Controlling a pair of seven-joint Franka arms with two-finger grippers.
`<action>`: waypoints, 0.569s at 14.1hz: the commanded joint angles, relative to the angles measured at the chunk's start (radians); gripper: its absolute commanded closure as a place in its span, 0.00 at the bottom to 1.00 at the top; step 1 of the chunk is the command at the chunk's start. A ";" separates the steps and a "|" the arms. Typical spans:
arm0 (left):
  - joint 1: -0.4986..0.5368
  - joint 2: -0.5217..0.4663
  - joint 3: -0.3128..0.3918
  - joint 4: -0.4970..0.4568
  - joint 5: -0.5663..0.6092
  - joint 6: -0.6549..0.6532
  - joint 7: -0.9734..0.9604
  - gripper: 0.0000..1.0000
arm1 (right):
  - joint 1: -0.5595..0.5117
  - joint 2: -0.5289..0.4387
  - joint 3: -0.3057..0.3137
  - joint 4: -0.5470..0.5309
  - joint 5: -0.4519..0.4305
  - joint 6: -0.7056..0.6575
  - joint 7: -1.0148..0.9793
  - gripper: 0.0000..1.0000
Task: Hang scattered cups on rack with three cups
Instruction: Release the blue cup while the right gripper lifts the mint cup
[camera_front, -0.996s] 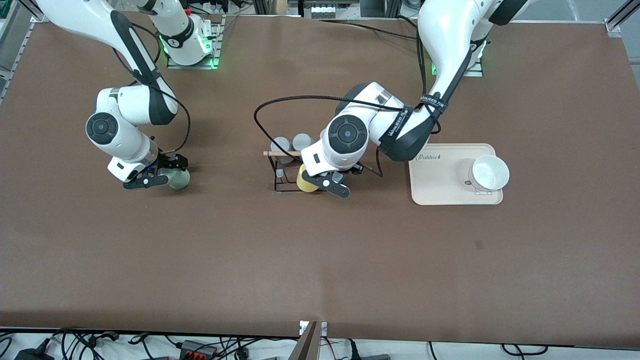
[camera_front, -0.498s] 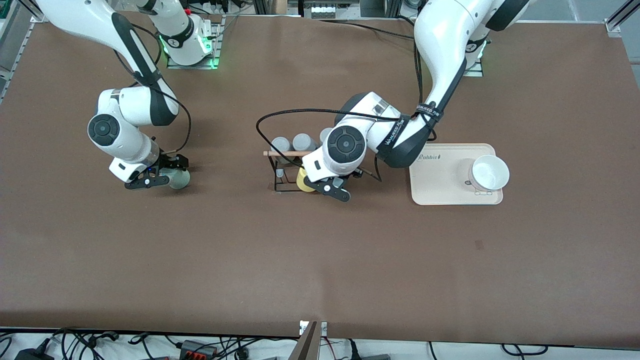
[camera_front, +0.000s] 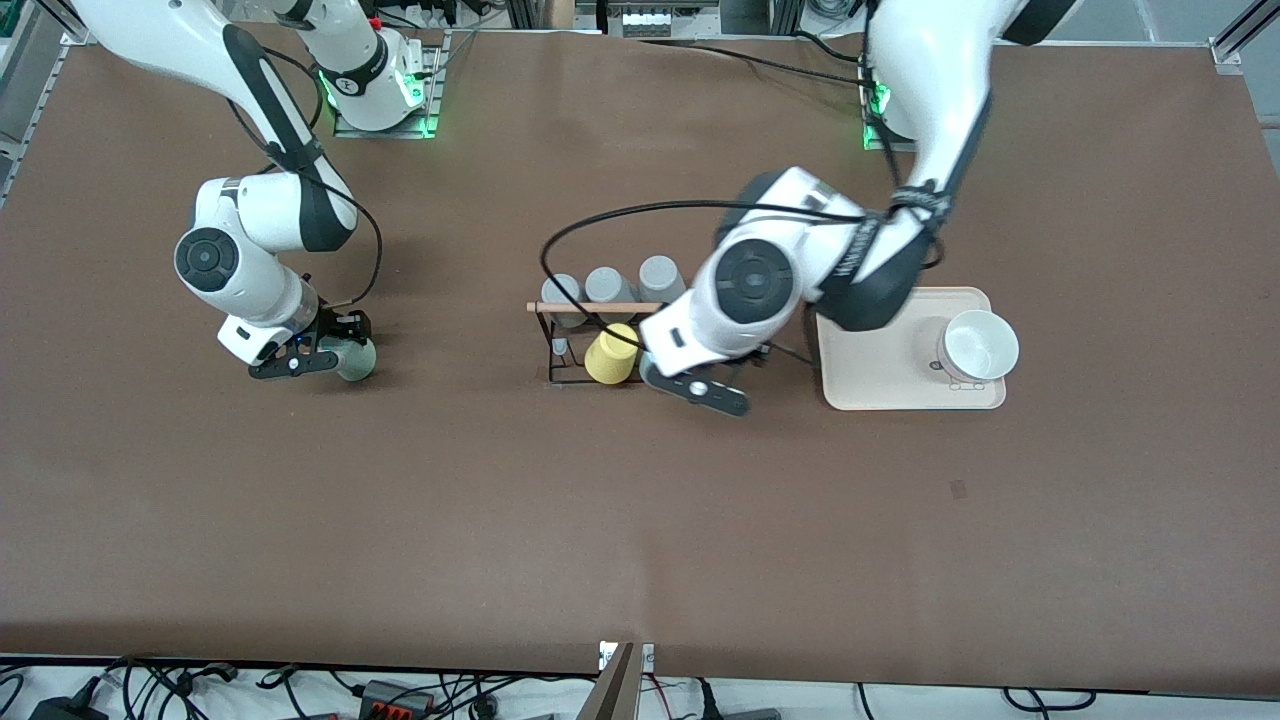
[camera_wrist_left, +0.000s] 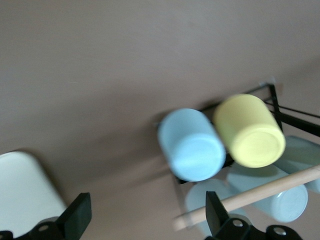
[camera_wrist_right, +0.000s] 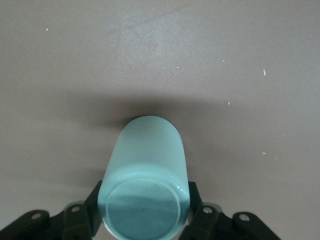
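Note:
The sage green cup (camera_front: 357, 358) stands upside down on the table toward the right arm's end. My right gripper (camera_front: 312, 352) is shut on it, and in the right wrist view its fingers (camera_wrist_right: 93, 202) press both sides of the cup (camera_wrist_right: 145, 165). The black wire rack (camera_front: 551, 360) with its wooden rod (camera_front: 590, 307) stands mid-table. The light blue cup (camera_wrist_left: 191, 145) sits on a rack peg beside the yellow cup (camera_wrist_left: 249, 130); in the front view my left arm hides it. My left gripper (camera_front: 697, 388) is open and empty beside the rack (camera_wrist_left: 272, 97).
Three grey cups (camera_front: 603, 284) hang along the rack's rod, and the yellow cup (camera_front: 610, 355) sits on its nearer side. A cream tray (camera_front: 870, 370) with a white bowl (camera_front: 980, 345) lies toward the left arm's end, close to the left gripper.
My left gripper has let go of the light blue cup on the rack and drawn away toward the tray, uncovering the third grey cup. The right gripper has stayed at the green cup.

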 joint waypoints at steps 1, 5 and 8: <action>0.119 -0.089 0.003 -0.027 0.009 -0.080 -0.010 0.00 | 0.009 -0.075 0.000 0.021 -0.013 -0.074 0.009 0.74; 0.299 -0.169 0.002 -0.028 0.135 -0.105 -0.001 0.00 | 0.073 -0.134 0.000 0.243 -0.004 -0.428 0.053 0.74; 0.379 -0.201 0.002 -0.024 0.166 -0.154 0.043 0.00 | 0.151 -0.123 0.000 0.426 0.007 -0.588 0.151 0.75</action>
